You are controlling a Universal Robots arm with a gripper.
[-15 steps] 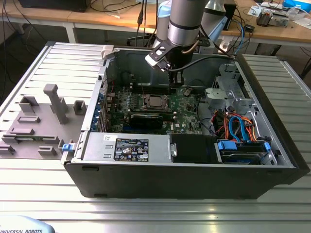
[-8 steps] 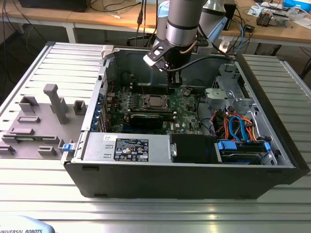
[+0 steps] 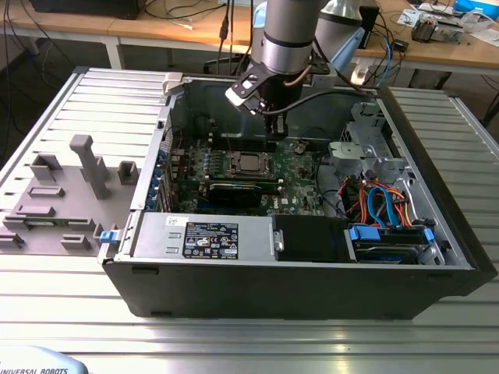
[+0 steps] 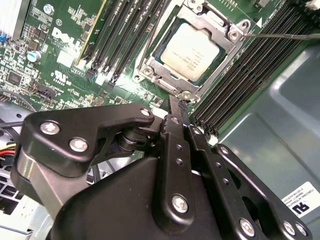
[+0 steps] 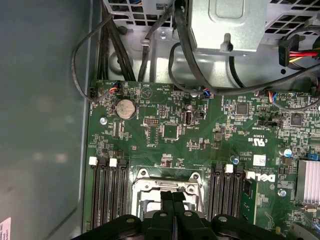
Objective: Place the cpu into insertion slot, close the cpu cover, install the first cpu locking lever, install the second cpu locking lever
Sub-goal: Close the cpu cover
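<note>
Inside the open computer case (image 3: 234, 288), the arm reaches down over the green motherboard (image 5: 165, 135). The gripper (image 4: 173, 102) hangs just beside the insertion slot (image 4: 147, 62), at one edge of its silvery rim. Its black fingers (image 4: 172, 142) are pressed together with nothing between them. Whether the tips touch the rim, cannot tell. The cpu (image 4: 192, 49) sits in the insertion slot, silver-grey top up. The cpu cover (image 4: 220, 56) lies flat over it, frame ringing the chip, metal top showing through the window. A thin cpu locking lever (image 4: 282, 36) sticks out from one corner of the insertion slot and crosses above the black memory slots (image 4: 260, 67) that flank it; latched or not, cannot tell. A coin cell battery (image 5: 125, 108) sits well apart from the insertion slot, on the same side as the gripper.
</note>
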